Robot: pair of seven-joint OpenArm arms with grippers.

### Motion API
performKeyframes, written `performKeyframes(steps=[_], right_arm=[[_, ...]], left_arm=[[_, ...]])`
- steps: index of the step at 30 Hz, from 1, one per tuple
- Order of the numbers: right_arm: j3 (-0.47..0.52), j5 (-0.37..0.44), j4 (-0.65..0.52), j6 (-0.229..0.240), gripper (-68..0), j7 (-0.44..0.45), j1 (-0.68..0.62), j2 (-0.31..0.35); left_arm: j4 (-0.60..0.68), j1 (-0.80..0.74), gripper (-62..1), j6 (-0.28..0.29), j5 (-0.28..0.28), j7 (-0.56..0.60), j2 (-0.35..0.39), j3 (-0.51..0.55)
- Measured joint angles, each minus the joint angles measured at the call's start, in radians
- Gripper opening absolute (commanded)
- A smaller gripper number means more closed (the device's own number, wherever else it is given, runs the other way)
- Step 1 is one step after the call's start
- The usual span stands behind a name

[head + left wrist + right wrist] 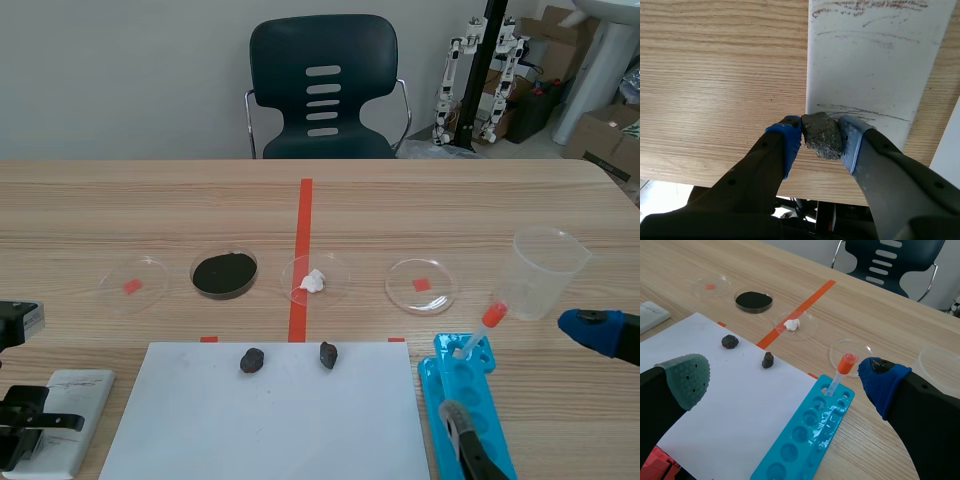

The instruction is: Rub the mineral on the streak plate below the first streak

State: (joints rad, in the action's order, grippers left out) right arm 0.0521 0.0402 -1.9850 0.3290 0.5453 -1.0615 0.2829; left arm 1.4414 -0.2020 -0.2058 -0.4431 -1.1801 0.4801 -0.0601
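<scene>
I am pinching the rock (823, 141) tight in my left pincer (821, 129), holding it at the white plate's (870, 65) edge nearest the pincer, just beside a dark streak (860, 112), probably to mark fresh surface. My right pincer (785, 382) is hanging wide open, clear of it.

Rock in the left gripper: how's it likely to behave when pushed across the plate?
The mineral looks rough, grainy and angular: probably rigid, and unlikely to slip from the left gripper. It is pinched at two sides, so it might pivot under rubbing pressure. Thin streaks on the streak plate suggest it sheds powder rather than crumbling.
</scene>
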Motion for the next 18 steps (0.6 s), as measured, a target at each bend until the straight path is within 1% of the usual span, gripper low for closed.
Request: performKeyframes(steps=[3,4,5,6,7,10,12,13,16,18], right_arm=[[0.000,0.000,0.000,0.000,-5.2,0.000,0.000,0.000],[0.000,0.000,0.000,0.000,-5.2,0.000,0.000,0.000],[0.000,0.000,0.000,0.000,-5.2,0.000,0.000,0.000],[0.000,0.000,0.000,0.000,-5.2,0.000,0.000,0.000],[0.000,0.000,0.000,0.000,-5.2,0.000,0.000,0.000],[0.000,0.000,0.000,0.000,-5.2,0.001,0.000,0.000],[0.000,0.000,0.000,0.000,-5.2,0.003,0.000,0.000],[0.000,0.000,0.000,0.000,-5.2,0.003,0.000,0.000],[0.000,0.000,0.000,0.000,-5.2,0.003,0.000,0.000],[0.000,0.000,0.000,0.000,-5.2,0.003,0.000,0.000]], left_arm=[[-0.010,0.000,-52.4,0.031,-0.079,0.012,0.021,0.010],[-0.013,0.000,-52.4,0.053,-0.109,0.017,0.026,0.015],[-0.015,0.000,-52.4,0.063,-0.137,0.018,0.027,0.016],[-0.015,0.000,-52.4,0.074,-0.143,0.018,0.027,0.015],[-0.016,-0.001,-52.4,0.083,-0.175,0.025,0.027,0.014],[-0.016,0.000,-52.4,0.097,-0.198,0.025,0.027,0.015],[-0.018,-0.001,-52.4,0.131,-0.256,0.025,0.027,0.014],[-0.018,-0.002,-52.4,0.131,-0.275,0.025,0.021,0.011],[-0.018,-0.003,-52.4,0.140,-0.283,0.029,0.022,0.011],[-0.018,-0.003,-52.4,0.140,-0.271,0.029,0.021,0.011]])
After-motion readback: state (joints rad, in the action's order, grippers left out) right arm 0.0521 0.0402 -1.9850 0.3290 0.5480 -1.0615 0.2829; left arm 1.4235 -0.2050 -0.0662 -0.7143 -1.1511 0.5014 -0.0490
